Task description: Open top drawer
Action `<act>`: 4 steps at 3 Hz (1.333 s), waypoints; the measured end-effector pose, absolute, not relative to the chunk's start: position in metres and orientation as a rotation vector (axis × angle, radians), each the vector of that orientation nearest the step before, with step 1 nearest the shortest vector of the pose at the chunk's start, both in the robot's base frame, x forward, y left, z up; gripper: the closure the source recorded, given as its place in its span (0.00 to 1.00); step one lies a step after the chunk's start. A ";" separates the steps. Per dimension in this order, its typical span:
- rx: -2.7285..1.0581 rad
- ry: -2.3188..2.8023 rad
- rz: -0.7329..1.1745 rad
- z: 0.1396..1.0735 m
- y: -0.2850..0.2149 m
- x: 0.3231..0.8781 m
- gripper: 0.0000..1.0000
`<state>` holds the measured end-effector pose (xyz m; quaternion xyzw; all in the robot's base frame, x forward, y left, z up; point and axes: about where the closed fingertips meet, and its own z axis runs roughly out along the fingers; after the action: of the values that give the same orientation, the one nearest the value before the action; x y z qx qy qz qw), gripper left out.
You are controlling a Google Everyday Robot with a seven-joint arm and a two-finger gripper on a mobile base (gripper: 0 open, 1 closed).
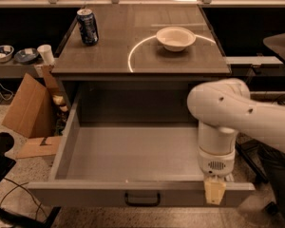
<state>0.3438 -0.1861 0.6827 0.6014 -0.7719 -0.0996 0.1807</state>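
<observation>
Top drawer point(133, 151) pulled far out from under the counter's front edge, plain grey floor and side walls in full view. Its tall grey front faces the room, with a black loop handle point(142, 199) at mid-width, low on the panel.

Gripper point(214, 192) at the right end of the drawer front, below the counter's front right corner. A tan tip hangs straight down over the top edge of the panel, in front of it. Contact with the metal not clear from this spot. Open or closed: cannot tell. Above it a white wrist housing with a small vent grille, then the thick white arm point(237, 110), which comes in from the right and bends down over the drawer's right side.

Counter point(99, 61): dark grey top with a thin white arc point(133, 56) marked across it. Blue soda can point(88, 26) upright near the rear left corner. Pale bowl point(175, 38) right of centre toward the rear edge, on the arc, well apart from the can.

Left of the counter's left edge: an open cardboard box point(26, 106) on the floor, a white cup point(46, 54) on a low ledge above it.
</observation>
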 end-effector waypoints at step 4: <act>1.767 -2.193 0.068 0.775 -0.194 0.393 0.00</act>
<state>0.3927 -0.1939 0.7750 0.6189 -0.7683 0.0239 0.1615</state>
